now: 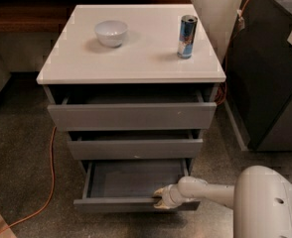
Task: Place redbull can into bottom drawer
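The redbull can [186, 36] stands upright on the white cabinet top [136, 58], at the right rear. The bottom drawer [136, 203] is pulled out, a shallow grey tray whose inside shows nothing in it. My gripper [159, 198] is low at the drawer's front, at the right part of its top edge, with the white arm reaching in from the lower right. The can is far from the gripper, up on the top.
A white bowl [111, 32] sits at the left rear of the top. The top drawer [131, 115] and middle drawer [135, 148] stand slightly out. A dark cabinet [275, 73] is at the right. An orange cable [49, 182] lies on the floor at the left.
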